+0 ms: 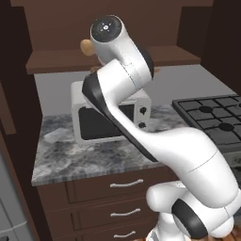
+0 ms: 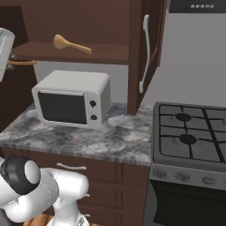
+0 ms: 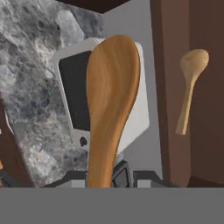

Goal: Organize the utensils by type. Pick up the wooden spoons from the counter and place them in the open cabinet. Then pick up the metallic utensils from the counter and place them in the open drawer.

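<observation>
Nearest, the gripper (image 3: 105, 177) is clenched on the handle of the large wooden spoon (image 3: 111, 100), raised above the microwave (image 3: 76, 94) and counter (image 3: 30, 87). Beyond, the smaller spoon (image 3: 189, 89) already lies on the open cabinet's shelf (image 2: 106, 53). Step: shelving the second spoon; next, carry it over the shelf and release.

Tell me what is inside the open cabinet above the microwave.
One smaller wooden spoon lies on the shelf of the open cabinet. The gripper holds the large wooden spoon beside the shelf. The arm covers part of the shelf.
</observation>
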Motion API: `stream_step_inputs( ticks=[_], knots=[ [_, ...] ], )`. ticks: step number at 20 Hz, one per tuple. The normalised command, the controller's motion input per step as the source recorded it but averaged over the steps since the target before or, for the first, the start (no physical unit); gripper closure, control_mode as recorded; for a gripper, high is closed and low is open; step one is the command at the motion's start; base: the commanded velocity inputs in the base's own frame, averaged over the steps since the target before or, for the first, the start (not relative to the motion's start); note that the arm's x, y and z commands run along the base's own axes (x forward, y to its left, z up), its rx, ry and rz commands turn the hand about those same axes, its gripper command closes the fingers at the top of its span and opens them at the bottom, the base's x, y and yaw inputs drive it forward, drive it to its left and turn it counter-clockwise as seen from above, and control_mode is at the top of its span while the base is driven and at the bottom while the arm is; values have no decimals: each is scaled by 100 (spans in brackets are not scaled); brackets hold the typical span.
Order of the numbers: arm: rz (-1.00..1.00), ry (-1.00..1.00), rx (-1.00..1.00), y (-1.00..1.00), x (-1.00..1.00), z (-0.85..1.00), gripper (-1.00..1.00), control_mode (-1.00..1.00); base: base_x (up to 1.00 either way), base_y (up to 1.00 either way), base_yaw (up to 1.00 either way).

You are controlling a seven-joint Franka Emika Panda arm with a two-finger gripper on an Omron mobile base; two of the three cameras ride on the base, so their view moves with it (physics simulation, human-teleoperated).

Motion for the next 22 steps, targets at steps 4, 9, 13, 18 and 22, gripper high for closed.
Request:
stream_step_inputs(
  ticks=[4, 9, 13, 18, 22],
  knots=[
    [0, -32, -2, 0, 46, 0, 100, -100, 0, 0, 0],
    [0, -23, 0, 6, 78, 16, 100, -100, 0, 0, 0],
    [0, -6, 0, 13, 64, 36, 100, -100, 0, 0, 0],
    [0, 0, 0, 9, 61, 30, 100, -100, 0, 0, 0],
    [0, 0, 0, 27, 76, 4, 100, -100, 0, 0, 0]
  ],
)
